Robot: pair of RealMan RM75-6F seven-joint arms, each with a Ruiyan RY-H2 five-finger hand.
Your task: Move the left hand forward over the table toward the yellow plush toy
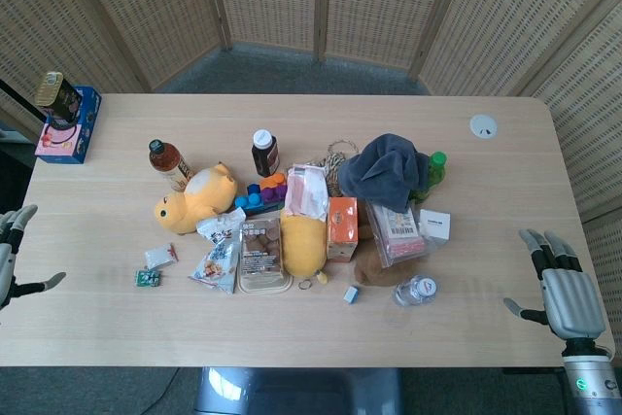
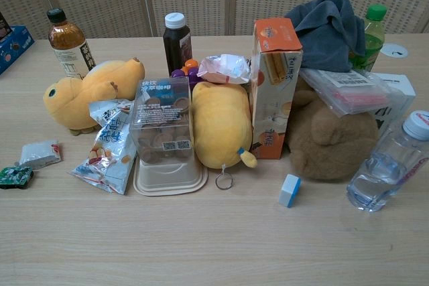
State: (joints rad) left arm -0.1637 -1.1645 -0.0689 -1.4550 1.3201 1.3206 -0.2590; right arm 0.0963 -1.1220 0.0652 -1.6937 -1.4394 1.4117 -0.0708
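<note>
Left hand [image 1: 12,258]: at bench [image 1: 292,332] left edge, fingers spread, holding nothing. Yellow plush toy [image 1: 192,199]: left of bench centre, forward and rightward of that hand, long axis slanting. Right hand [image 1: 564,293]: far right edge, likewise released, farther off.

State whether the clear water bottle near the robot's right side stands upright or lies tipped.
Upright. The clear water bottle stands upright on the table, white cap aimed up-right in the chest view.

Wooden table [image 1: 292,328] — cluttered: yellow plush toy [image 1: 194,201], bottles.
</note>
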